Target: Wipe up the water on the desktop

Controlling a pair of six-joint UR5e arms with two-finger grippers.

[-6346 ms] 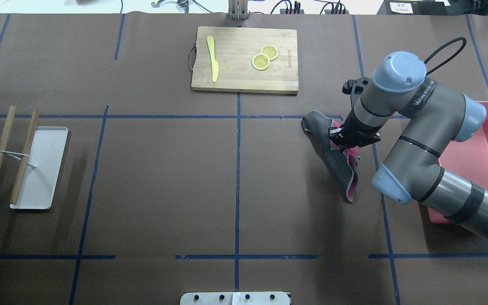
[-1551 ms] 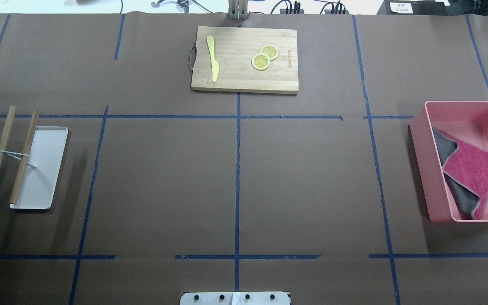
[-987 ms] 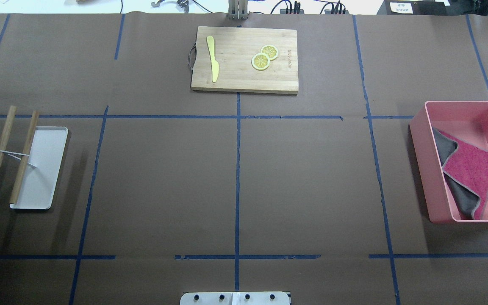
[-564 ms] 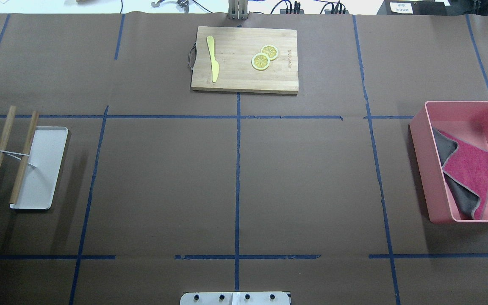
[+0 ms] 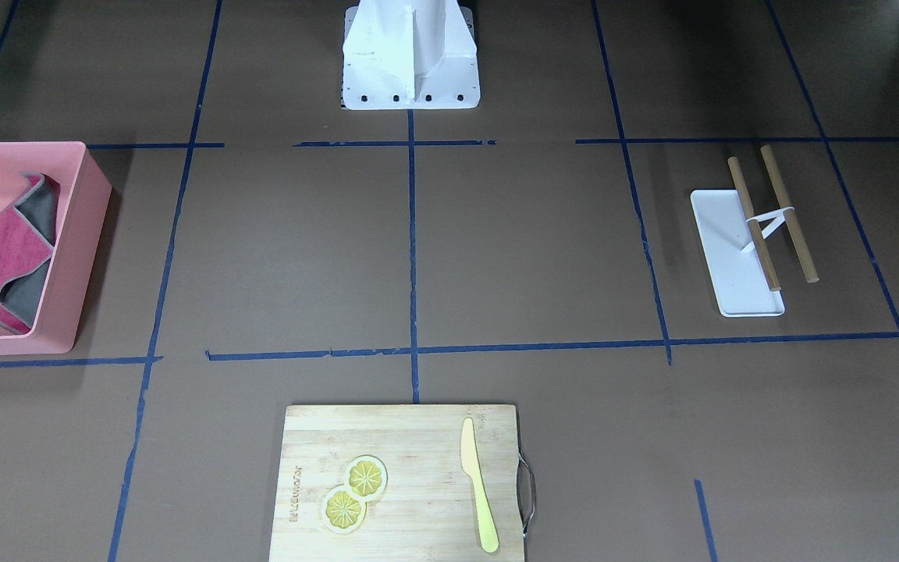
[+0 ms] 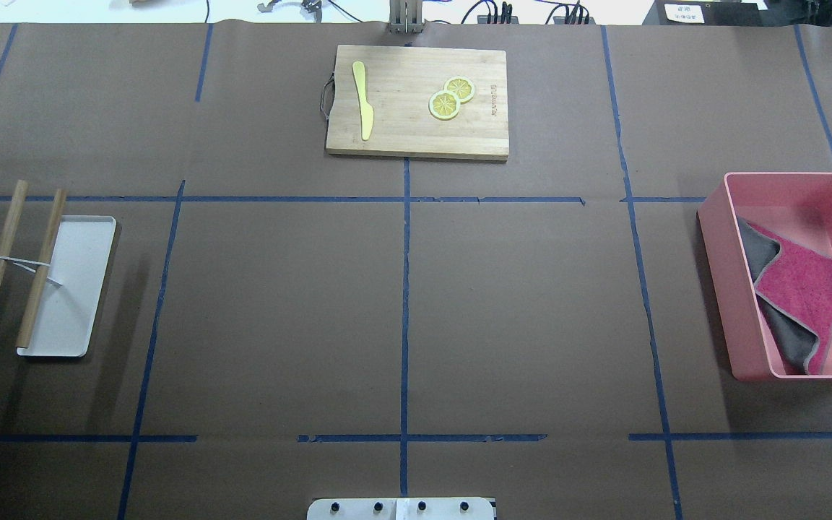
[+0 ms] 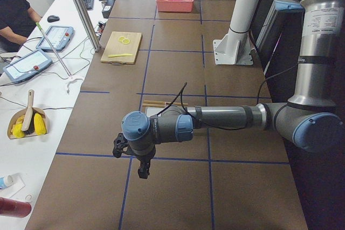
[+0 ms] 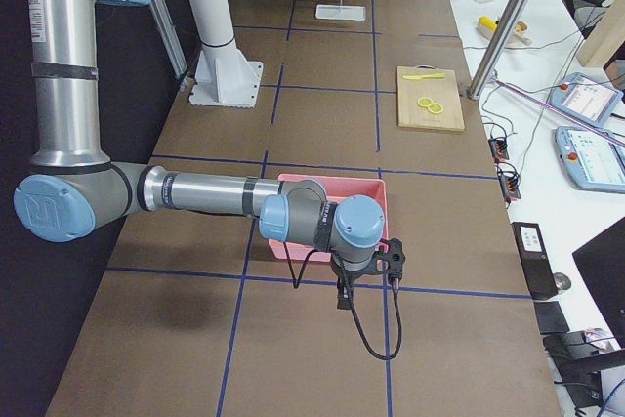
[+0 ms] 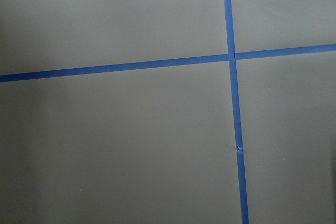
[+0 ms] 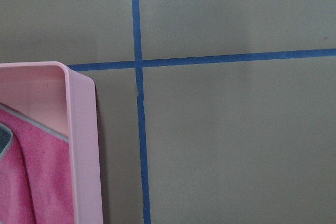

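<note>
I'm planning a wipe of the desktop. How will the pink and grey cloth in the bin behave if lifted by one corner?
Probably floppy: the cloth lies folded over itself in the pink bin, so it would likely hang and unfold. It looks thin, so probably light. Its textured pink face should grip reasonably.

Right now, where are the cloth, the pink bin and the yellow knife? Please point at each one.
cloth (image 6: pixel 799 285): overhead exterior view, on its magenta upper face.
pink bin (image 6: pixel 734 303): overhead exterior view, on its left outer wall.
yellow knife (image 6: pixel 364 101): overhead exterior view, at its middle.
</note>
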